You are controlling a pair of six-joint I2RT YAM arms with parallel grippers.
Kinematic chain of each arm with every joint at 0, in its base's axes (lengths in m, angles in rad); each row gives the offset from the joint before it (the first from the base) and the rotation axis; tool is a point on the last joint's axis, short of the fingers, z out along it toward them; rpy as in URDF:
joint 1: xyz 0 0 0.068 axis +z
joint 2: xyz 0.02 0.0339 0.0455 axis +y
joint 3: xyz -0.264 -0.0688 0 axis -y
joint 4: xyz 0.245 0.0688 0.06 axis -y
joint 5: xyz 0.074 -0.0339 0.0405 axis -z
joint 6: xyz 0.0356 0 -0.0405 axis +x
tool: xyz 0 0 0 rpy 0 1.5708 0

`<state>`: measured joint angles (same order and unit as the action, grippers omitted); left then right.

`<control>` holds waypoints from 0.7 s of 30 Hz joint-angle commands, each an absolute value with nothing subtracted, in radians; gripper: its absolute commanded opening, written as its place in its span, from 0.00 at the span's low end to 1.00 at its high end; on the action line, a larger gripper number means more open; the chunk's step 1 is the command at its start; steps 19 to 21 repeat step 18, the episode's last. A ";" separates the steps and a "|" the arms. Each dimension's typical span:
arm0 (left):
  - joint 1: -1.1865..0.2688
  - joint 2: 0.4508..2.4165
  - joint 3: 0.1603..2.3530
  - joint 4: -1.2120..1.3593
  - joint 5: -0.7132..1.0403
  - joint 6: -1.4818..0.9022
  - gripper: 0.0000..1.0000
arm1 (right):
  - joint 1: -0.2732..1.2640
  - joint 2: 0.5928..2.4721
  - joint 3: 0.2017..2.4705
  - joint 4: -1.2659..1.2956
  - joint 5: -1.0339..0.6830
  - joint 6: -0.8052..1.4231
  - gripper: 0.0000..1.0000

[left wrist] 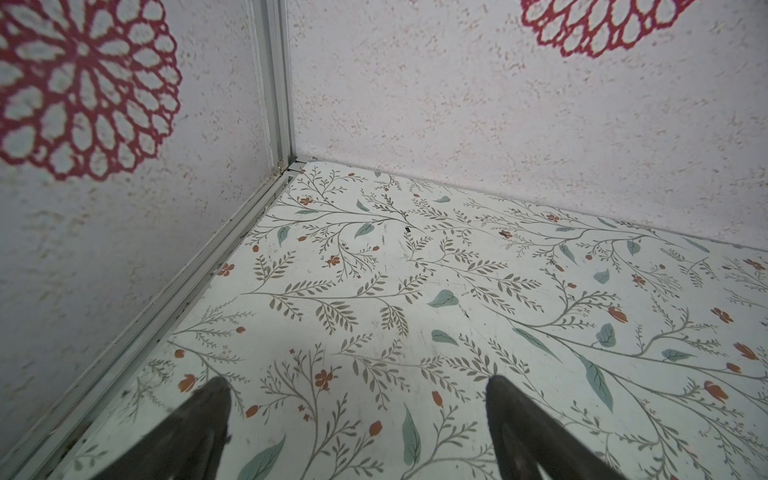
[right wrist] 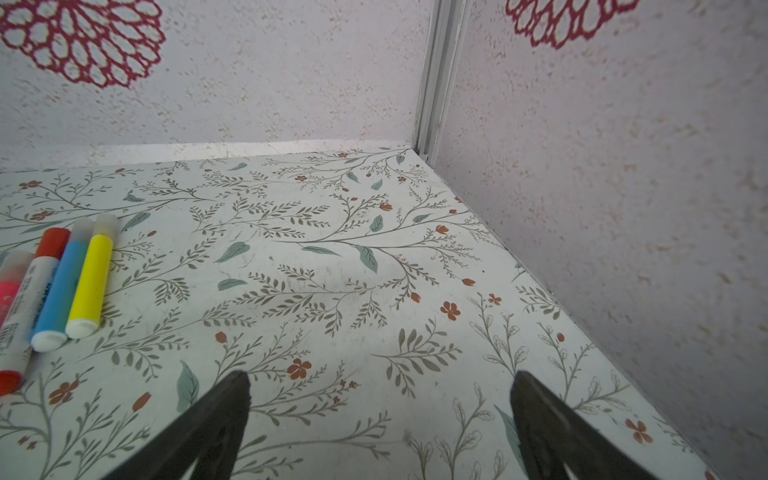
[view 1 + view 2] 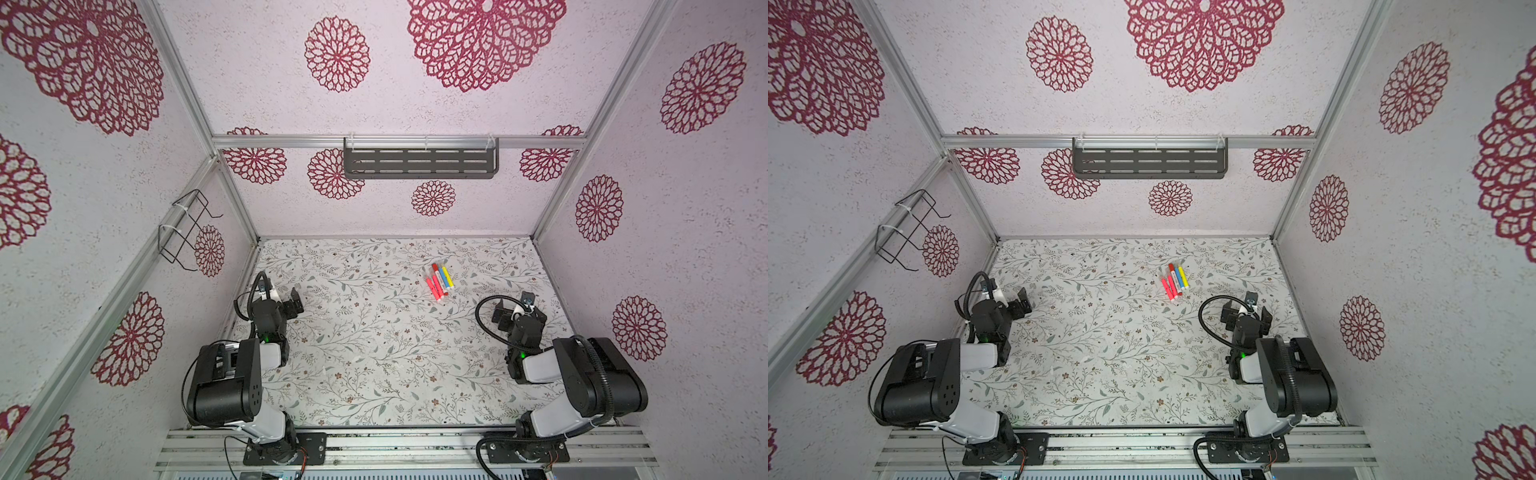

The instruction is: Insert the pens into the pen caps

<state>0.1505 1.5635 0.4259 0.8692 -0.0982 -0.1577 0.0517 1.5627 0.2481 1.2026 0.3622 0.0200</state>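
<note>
right fingers [image 2: 216, 424] spread wide, pens [image 2: 62, 286] clustered well apart from them

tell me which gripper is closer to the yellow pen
Right. The right gripper is fairly close to the yellow pen, offset right and toward the robot's base; the left gripper is far off by the table's left edge.

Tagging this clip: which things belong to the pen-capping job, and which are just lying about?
Job: pens, bunched on the table; pen caps, seemingly already fitted.
Not the job: slotted shelf and wire rack, both wall-hung.
</note>
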 commanded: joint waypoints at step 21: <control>0.144 1.559 0.440 0.851 -0.102 -0.142 0.97 | 0.053 1.539 0.243 1.227 0.359 0.041 0.99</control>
